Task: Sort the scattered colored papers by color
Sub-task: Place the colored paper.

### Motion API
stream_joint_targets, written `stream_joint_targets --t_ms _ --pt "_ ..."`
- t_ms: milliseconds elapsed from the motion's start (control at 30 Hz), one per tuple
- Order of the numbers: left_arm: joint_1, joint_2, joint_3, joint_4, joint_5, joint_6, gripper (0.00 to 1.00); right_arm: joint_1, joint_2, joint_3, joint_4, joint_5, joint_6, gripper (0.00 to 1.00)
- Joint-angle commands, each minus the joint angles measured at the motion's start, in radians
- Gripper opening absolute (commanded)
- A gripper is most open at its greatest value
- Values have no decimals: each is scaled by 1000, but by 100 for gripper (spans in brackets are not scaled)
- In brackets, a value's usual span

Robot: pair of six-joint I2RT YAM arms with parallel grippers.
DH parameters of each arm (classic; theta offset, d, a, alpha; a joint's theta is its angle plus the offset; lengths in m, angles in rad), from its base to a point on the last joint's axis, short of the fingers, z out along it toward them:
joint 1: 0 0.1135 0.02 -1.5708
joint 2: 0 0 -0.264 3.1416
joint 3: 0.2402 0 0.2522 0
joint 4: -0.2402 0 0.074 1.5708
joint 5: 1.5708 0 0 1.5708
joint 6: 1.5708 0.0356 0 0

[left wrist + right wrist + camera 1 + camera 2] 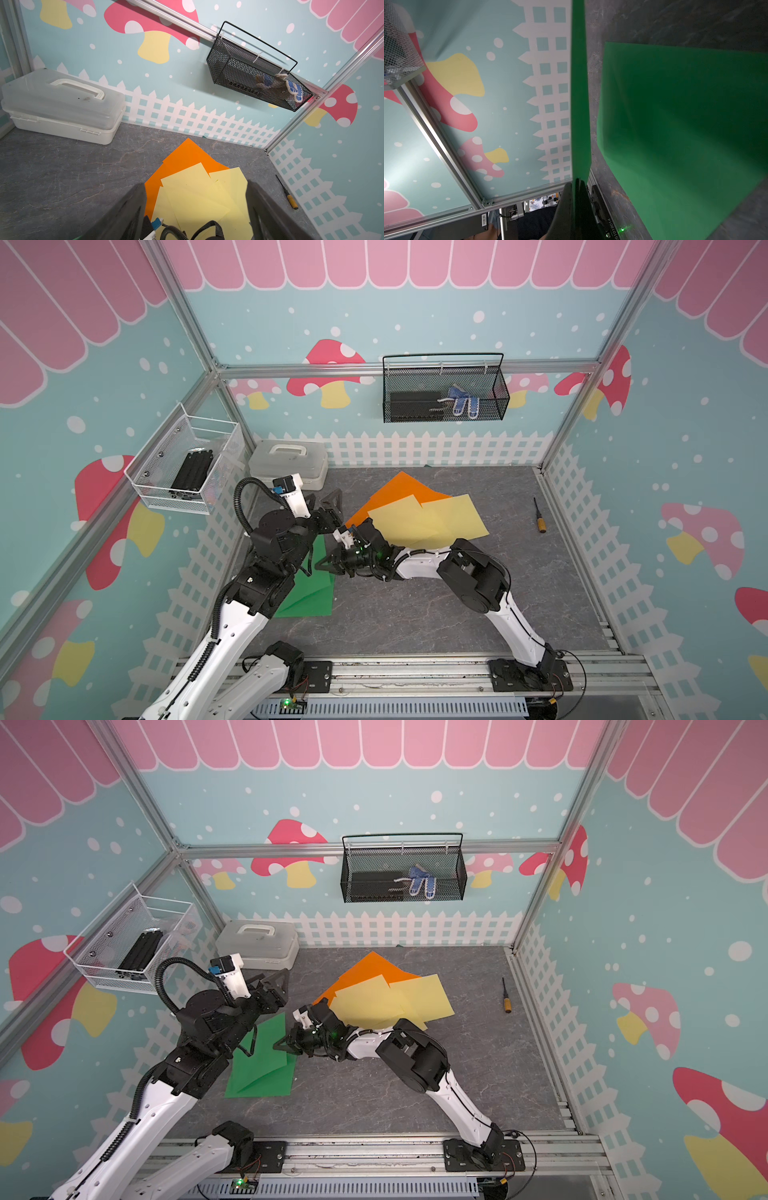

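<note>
Two dark green papers sit at the left. One lies flat on the table [309,599] [675,124]. The other [270,1040] is lifted by one edge and shows edge-on in the right wrist view [579,104], with my right gripper [325,566] [577,187] shut on it. Bright orange papers [399,491] [182,158] lie mid-table, partly under several overlapping pale yellow papers [432,518] [197,197]. My left gripper [333,506] [195,207] hangs open and empty above the near-left end of that pile.
A white plastic case [291,464] stands at the back left corner. A screwdriver [539,516] lies near the right wall. A black mesh basket [444,389] hangs on the back wall and a white mesh basket [187,464] on the left wall.
</note>
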Motion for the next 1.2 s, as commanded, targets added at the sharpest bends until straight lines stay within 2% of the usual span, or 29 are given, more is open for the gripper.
stream_joint_targets --t_ms 0,433,1167 --pt "2 -10 -7 -12 -10 14 78 26 14 -55 155 61 108 0" --pt "1 -29 -26 -30 1 4 78 71 39 -152 285 201 235 0" --pt "12 -74 -48 -66 7 1 80 105 58 -218 311 306 321 0"
